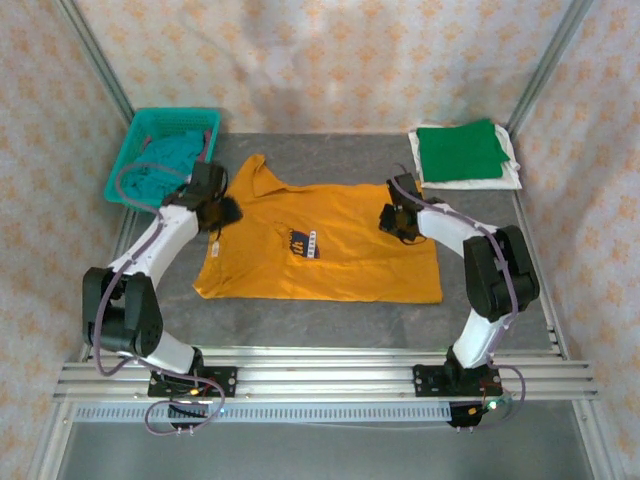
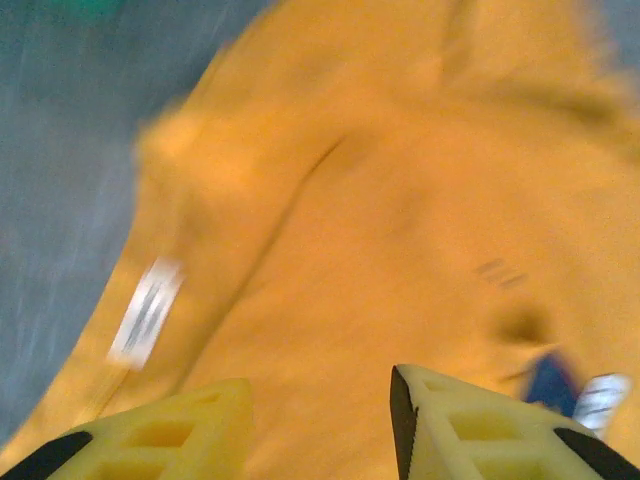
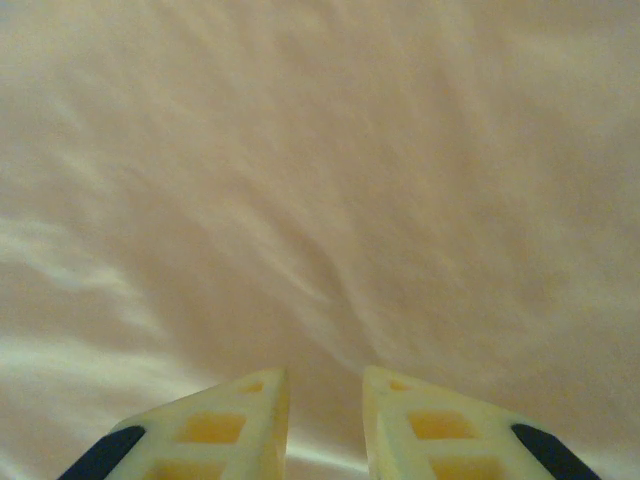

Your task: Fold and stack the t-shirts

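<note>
Mustard-orange tee lies spread flat, front up, mid-worktop, collar toward the back-left and the dark navy chest print roughly at its centre. Left pincer sits over the tee's left edge, near the sleeve/shoulder area. From the wrist cam its yellow fingers stand clearly apart w/ nothing between them, just blurred orange cloth below and a small white label off to the left. Right pincer is down at the tee's upper right corner. Its fingers are parted only a little, a narrow slot, and nothing looks caught in it; the cloth under it reads washed-out and pale, so detail is poor. Back-right corner: green tee folded and resting on top of a folded white tee, whose edge peeks out at the right and front. Back-left: teal mesh basket w/ a teal tee bunched inside.
</note>
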Available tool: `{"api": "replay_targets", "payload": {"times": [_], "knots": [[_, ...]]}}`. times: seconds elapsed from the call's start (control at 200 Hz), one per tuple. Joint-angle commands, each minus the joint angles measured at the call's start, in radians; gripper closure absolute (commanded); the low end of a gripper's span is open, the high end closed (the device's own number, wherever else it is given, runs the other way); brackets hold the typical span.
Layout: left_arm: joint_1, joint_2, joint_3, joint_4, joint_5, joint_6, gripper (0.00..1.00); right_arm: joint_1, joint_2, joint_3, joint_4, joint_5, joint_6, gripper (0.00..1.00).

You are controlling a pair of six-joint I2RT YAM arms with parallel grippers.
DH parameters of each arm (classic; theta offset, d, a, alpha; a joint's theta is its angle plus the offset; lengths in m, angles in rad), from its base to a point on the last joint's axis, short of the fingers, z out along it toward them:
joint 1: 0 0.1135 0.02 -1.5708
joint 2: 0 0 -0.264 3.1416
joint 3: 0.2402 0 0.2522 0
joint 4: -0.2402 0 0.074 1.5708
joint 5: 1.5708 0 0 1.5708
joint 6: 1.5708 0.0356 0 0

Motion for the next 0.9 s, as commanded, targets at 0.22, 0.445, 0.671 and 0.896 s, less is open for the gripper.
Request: {"api": "replay_targets", "payload": {"times": [0.22,0.445,0.671,0.896], "knots": [[-0.046,0.567,0.740,-0.246,-0.228,0.262,0.47,0.003,-0.084,0.056,0.088,0.064,-0.100,0.55],[-0.060,0.963,1.273,-0.422,-0.287,0.363,0.38,-0.007,-0.142,0.025,0.114,0.060,-0.131,0.53],[-0.060,1.099,1.390,-0.393,-0.254,0.385,0.40,-0.013,-0.178,-0.013,0.110,0.063,-0.131,0.53],[-0.059,1.146,1.399,-0.344,-0.226,0.388,0.46,-0.014,-0.180,-0.031,0.135,0.047,-0.115,0.52]]}}
